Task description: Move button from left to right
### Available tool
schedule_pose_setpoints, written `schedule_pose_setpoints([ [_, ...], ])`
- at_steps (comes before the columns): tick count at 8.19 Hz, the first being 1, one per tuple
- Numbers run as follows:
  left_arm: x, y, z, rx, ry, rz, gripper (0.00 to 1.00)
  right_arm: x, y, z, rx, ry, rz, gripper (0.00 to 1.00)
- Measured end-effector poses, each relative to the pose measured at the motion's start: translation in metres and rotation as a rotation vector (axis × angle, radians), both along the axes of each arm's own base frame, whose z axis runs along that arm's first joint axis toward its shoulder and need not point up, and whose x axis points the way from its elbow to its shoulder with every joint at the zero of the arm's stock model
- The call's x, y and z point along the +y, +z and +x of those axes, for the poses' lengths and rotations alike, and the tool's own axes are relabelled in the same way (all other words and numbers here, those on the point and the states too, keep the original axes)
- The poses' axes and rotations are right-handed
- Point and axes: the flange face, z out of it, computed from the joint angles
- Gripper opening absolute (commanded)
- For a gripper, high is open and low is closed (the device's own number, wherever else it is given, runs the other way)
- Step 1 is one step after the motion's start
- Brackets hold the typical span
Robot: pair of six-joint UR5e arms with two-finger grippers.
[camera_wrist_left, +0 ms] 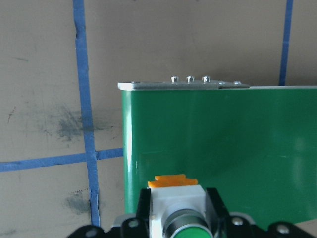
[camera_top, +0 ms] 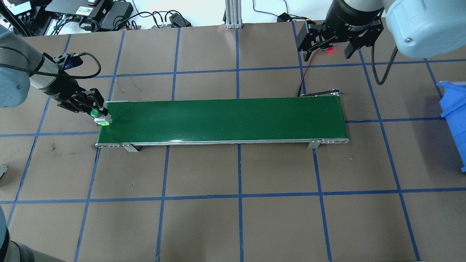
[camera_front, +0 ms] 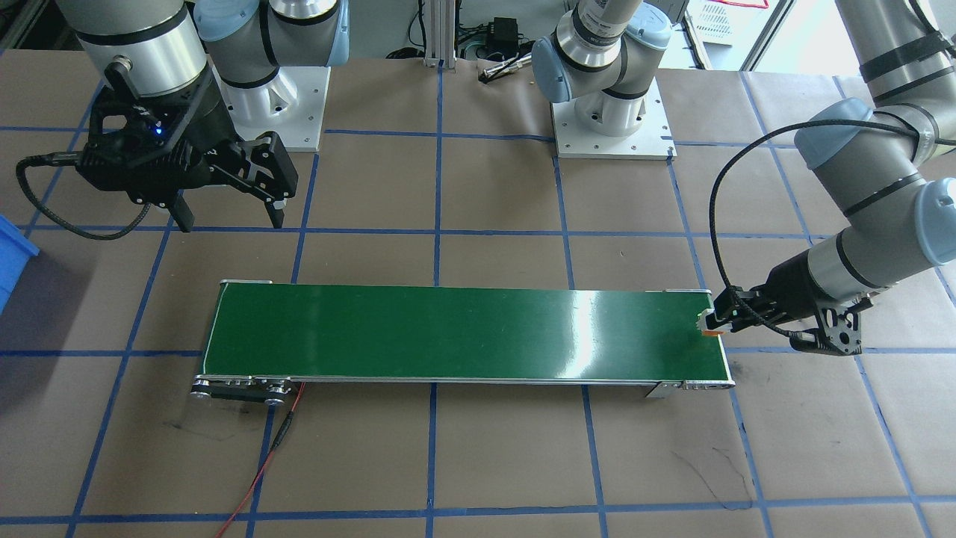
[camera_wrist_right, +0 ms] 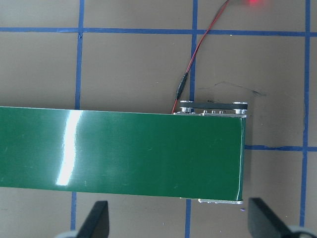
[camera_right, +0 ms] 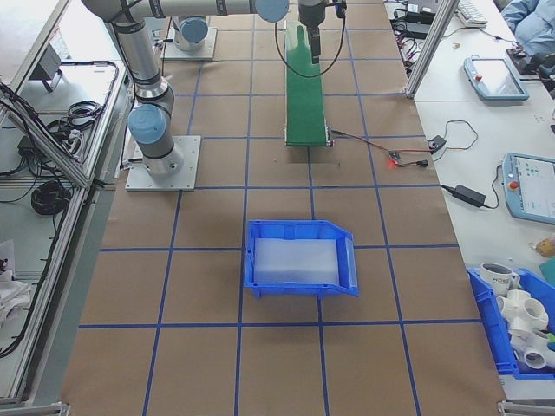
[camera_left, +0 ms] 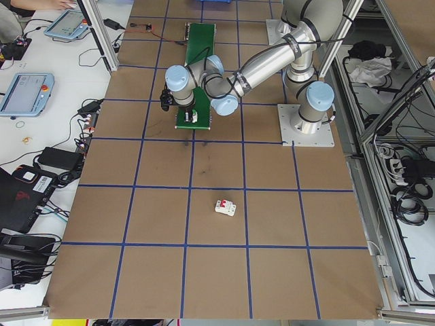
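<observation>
Silver arm tubes, pale blue joint caps, black bands; black two-finger grippers, black braided cables

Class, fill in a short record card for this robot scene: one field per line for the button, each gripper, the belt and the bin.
Button: the button, green cap, orange base, held at the conveyor belt's left end
Left gripper: left gripper shut on the button
Right gripper: right gripper open, holding nothing, above the belt's right end
Belt: conveyor belt, green, nothing lying free on it
Bin: blue bin on the table to the right of the belt

No lettering, label or number is clear enough to read anywhere.
</observation>
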Motion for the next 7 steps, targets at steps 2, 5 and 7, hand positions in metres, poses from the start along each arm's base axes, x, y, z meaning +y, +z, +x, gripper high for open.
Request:
schedule_pose_setpoints([
  [2,0.001,-0.002,-0.001,0.001,0.028,0.014,1.0,0.0,-0.001,-0.001,0.002,-0.002,0.001,1.0],
  [5,0.005,0.011,-0.018,-0.008,0.066,0.028,1.0,-0.001,-0.002,-0.002,0.004,-0.001,0.002,1.0],
  [7,0.014,0.041,-0.042,-0.015,0.073,0.03,1.0,-0.001,-0.002,-0.002,0.006,-0.003,0.005,1.0],
])
